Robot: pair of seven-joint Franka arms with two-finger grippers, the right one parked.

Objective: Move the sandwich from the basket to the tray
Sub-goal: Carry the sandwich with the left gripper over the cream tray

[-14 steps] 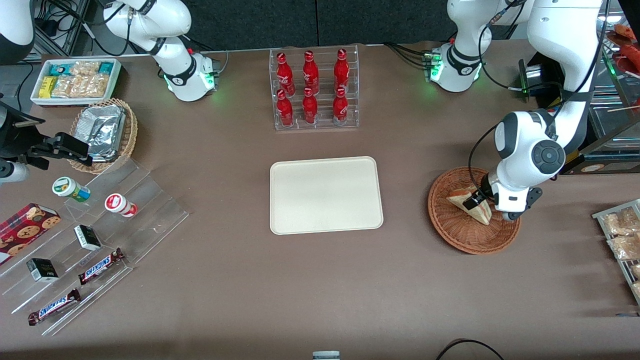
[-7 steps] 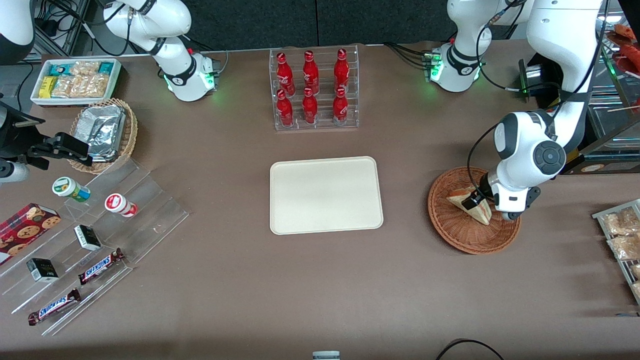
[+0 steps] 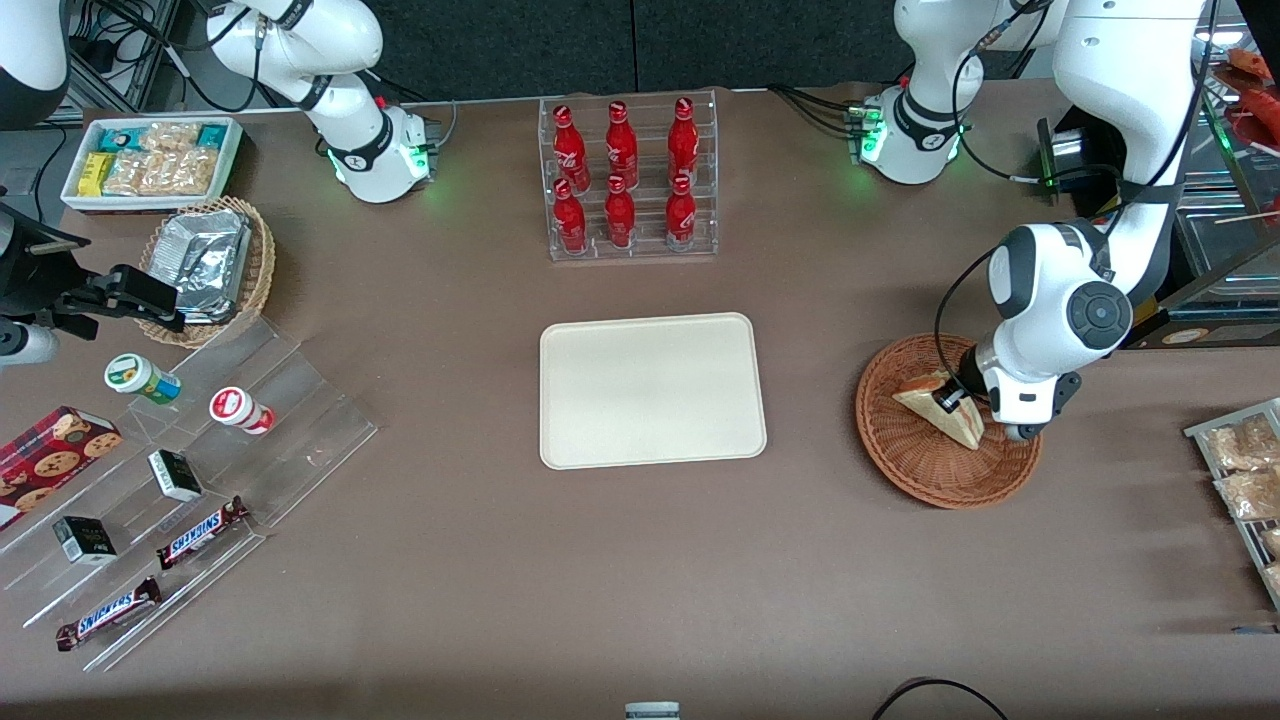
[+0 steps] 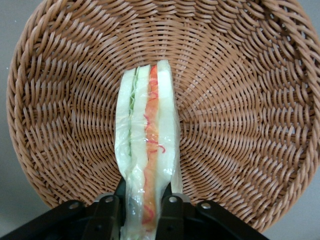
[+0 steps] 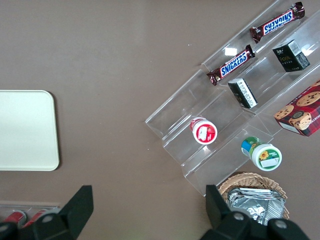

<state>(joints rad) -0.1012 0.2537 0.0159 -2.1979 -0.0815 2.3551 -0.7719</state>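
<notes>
The sandwich (image 3: 938,407) (image 4: 148,150), a wrapped white-bread wedge with red, orange and green filling, sits over the round reddish-brown wicker basket (image 3: 900,450) (image 4: 240,100) toward the working arm's end of the table. My gripper (image 3: 950,402) (image 4: 141,210) is shut on the sandwich, one black finger (image 4: 171,215) pressed on each bread face at its wide end. The sandwich still rests on the basket floor. The cream-white tray (image 3: 652,390) (image 5: 25,130) lies bare at the table's middle.
A clear rack of red bottles (image 3: 628,180) stands farther from the camera than the tray. Packaged snacks on a rack (image 3: 1240,470) lie beside the basket at the table's edge. A stepped clear display (image 3: 160,480) with candy bars and a tan basket (image 3: 210,270) sit toward the parked arm's end.
The gripper has closed on the sandwich within the basket. Nothing else moved.
</notes>
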